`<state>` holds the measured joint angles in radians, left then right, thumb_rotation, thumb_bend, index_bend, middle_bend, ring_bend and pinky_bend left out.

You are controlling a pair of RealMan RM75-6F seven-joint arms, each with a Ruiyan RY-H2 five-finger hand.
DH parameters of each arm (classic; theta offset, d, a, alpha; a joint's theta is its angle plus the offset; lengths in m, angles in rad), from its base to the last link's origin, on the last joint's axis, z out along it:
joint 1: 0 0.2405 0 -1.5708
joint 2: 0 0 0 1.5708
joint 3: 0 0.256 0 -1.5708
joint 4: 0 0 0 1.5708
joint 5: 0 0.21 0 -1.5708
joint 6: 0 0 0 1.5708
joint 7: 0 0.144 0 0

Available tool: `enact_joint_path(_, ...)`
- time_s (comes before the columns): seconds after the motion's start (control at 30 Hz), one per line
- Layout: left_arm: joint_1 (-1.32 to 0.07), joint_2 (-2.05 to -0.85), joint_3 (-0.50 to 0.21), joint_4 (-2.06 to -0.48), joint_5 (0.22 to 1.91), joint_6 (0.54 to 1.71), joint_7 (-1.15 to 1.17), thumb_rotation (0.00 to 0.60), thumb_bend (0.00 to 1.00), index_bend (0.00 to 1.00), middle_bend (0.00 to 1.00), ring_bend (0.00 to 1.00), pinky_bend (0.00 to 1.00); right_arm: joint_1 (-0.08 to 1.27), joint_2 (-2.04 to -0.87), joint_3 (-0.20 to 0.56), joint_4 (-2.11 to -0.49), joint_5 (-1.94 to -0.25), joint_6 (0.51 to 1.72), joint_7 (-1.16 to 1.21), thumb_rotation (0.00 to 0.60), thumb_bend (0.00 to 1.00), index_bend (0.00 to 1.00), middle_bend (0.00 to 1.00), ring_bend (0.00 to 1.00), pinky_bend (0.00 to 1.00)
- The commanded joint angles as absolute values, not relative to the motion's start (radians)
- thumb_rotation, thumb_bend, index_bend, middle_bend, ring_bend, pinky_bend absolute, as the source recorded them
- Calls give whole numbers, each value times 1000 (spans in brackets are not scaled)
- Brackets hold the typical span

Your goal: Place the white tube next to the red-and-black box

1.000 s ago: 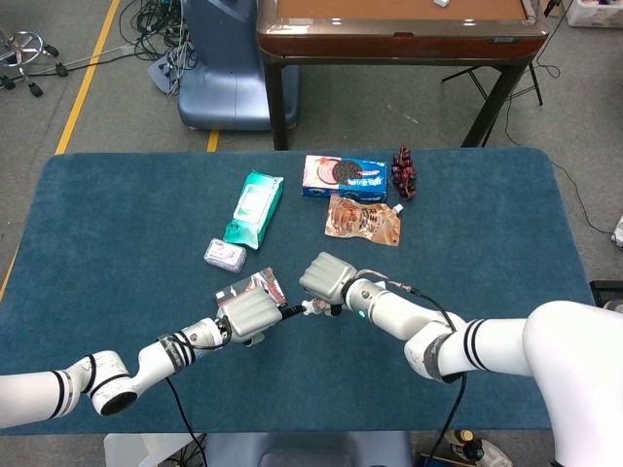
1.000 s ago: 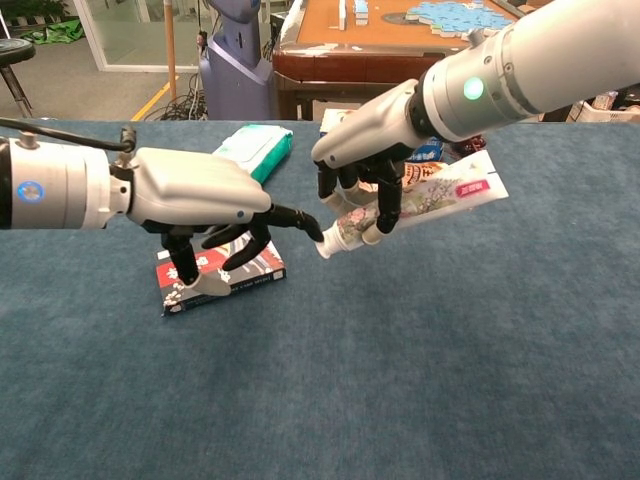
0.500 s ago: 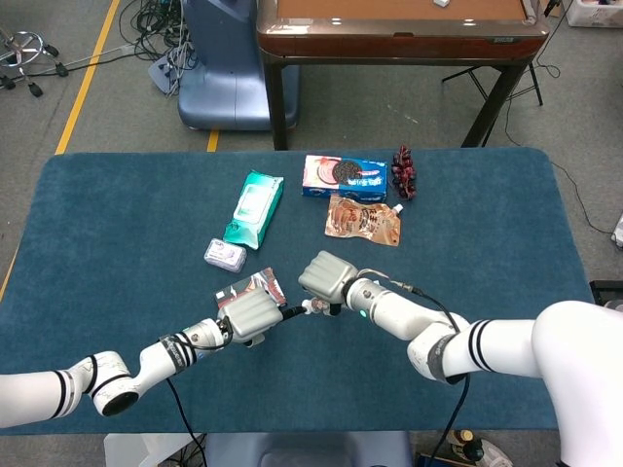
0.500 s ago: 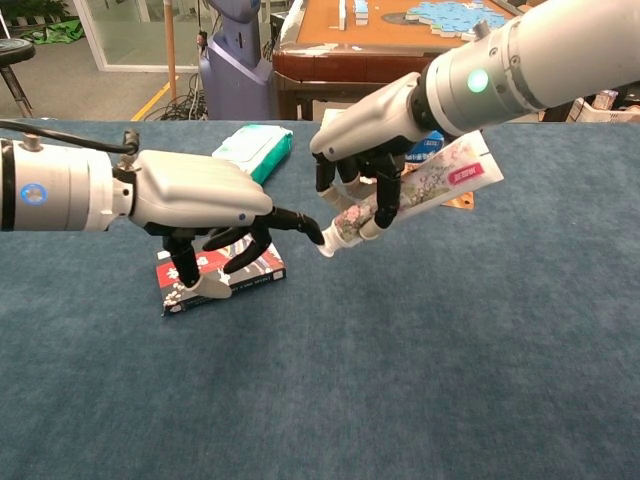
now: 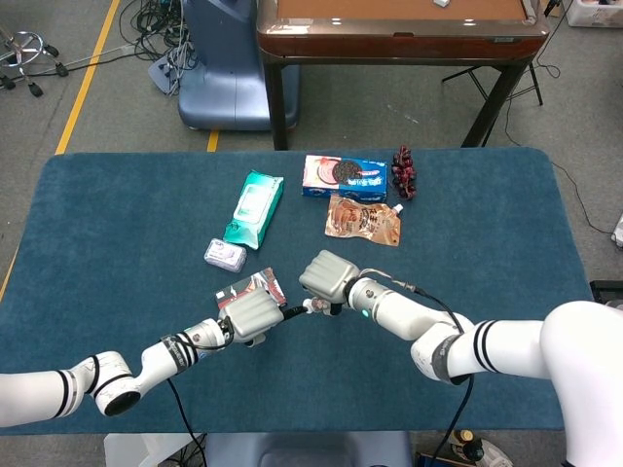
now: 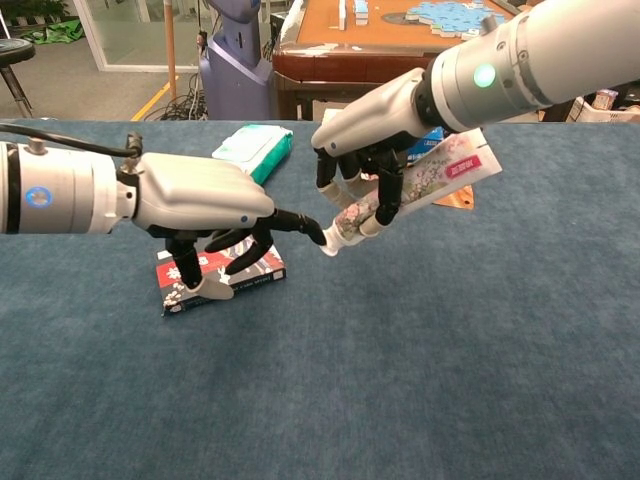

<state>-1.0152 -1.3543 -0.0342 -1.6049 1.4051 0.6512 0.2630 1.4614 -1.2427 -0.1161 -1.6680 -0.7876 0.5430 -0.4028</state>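
floor [image 5: 88, 136]: grey, yellow line | wooden table [image 5: 399, 24] behind | cables [image 5: 161, 19]

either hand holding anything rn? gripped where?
Right hand holds the tube near its cap end, off the table. Left hand holds nothing; one finger reaches the cap.

Both white arms reach in from the near edge and meet close to the middle. The left robot hand [image 6: 205, 205] lies palm-down with its grey back up, its dark fingers [image 6: 285, 217] stretched forward toward the other hand, the thumb curled underneath. The right robot hand [image 6: 365, 135] hangs from a forearm coming down from the upper right, a green light glowing at the wrist; its black fingers [image 6: 388, 200] are wrapped downward in a closed grasp. In the head view, the two hands sit almost fingertip to fingertip.
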Motion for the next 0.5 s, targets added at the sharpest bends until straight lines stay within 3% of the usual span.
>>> enact_joint_path(0.03, -1016, -1355, -34, -1604, 1402, 651, 265, 600, 255, 121, 606, 653, 516, 1459, -1240, -114, -1669, -791, 542, -401, 600, 1000, 1000, 878, 879, 491)
enact_joint_path(0.5, -1020, -1356, -32, -1605, 1390, 651, 273, 600, 254, 121, 606, 652, 516, 1441, -1233, -100, -1669, -811, 536, -391, 600, 1000, 1000, 880, 885, 494)
